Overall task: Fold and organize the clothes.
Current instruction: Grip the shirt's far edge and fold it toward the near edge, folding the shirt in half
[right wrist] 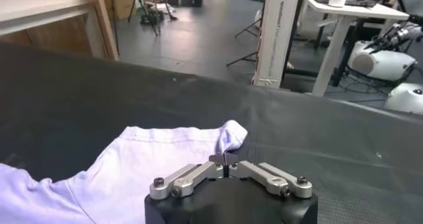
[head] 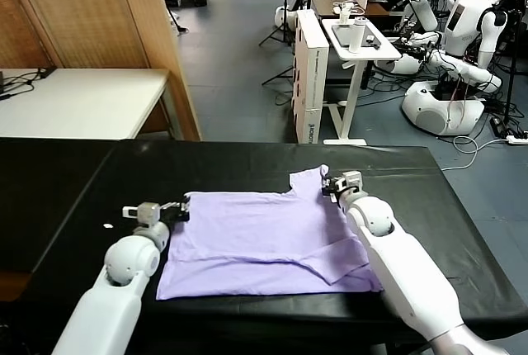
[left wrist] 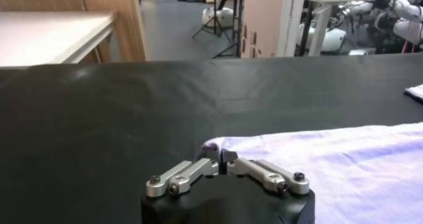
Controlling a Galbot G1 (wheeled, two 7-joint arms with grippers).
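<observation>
While spread on the table [head: 74,190], the T-shirt [head: 256,239] has the right gripper's fingers pinching one far corner and the left gripper's closing at the other.

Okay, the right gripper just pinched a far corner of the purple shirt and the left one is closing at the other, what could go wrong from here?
1. The right gripper holds only a tiny bit of the T-shirt edge; thin fabric may slip out when lifted.
2. The sleeve near the right arm is already folded over unevenly, so folding could lock in a crooked shape.
3. The near hem lies close to the black table edge and might slide off.
</observation>
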